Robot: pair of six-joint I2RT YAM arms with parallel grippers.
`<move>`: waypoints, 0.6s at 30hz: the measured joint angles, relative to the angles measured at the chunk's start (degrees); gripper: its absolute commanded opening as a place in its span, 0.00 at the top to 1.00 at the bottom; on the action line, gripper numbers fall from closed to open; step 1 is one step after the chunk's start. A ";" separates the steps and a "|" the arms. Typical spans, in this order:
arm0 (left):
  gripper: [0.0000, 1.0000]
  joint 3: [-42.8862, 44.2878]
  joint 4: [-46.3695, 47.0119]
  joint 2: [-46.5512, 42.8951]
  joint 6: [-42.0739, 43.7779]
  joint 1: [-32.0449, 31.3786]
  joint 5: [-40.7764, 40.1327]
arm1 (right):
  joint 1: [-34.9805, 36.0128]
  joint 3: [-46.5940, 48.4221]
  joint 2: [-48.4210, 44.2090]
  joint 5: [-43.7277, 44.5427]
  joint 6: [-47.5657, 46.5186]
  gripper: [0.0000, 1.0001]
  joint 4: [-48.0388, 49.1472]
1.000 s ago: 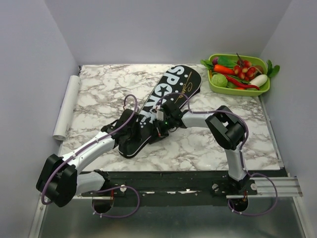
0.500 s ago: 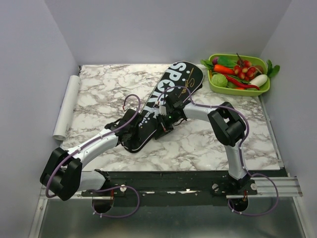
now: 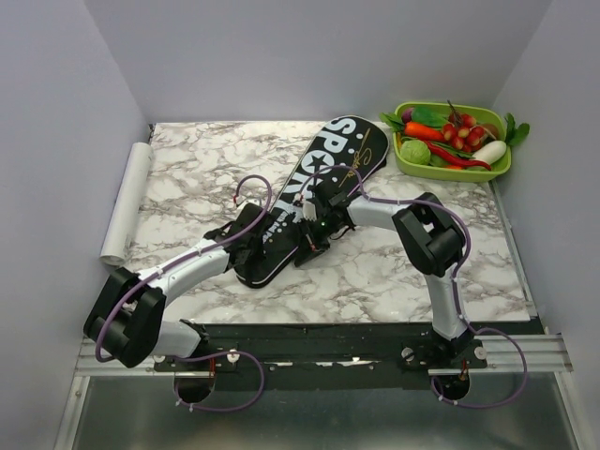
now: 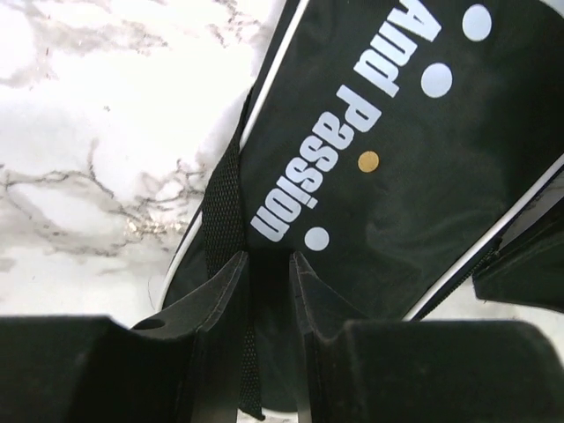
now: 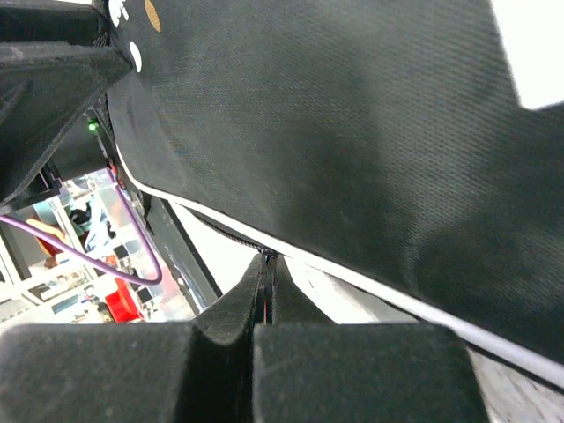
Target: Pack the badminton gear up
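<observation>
The black teardrop cover [image 3: 323, 173] lettered "SPORT" lies diagonally on the marble table, wide end toward the far right. My left gripper [image 3: 251, 248] is at its narrow near end. In the left wrist view the fingers [image 4: 269, 257] are closed to a narrow gap on the cover's fabric [image 4: 397, 176] beside a black mesh strap. My right gripper [image 3: 312, 236] is at the cover's right edge. In the right wrist view its fingers [image 5: 266, 257] are pinched shut on the thin zippered rim at the white-piped edge of the cover [image 5: 335, 115]. No racket shows.
A green tray [image 3: 452, 172] of toy vegetables stands at the far right corner. A white roll [image 3: 127, 202] lies along the table's left edge. Grey walls enclose the back and both sides. A black rail runs along the near edge.
The cover has slid up and to the far right, and both grippers have gone with it. The left arm has stretched farther out.
</observation>
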 measured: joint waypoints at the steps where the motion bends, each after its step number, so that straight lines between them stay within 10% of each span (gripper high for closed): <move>1: 0.70 -0.22 0.76 0.09 -0.04 0.00 0.00 | 0.07 -0.17 0.00 0.00 0.02 0.99 0.24; 18: 0.71 -3.37 8.92 0.42 -0.66 0.11 1.07 | 15.15 -4.07 -0.70 0.35 15.78 0.99 17.09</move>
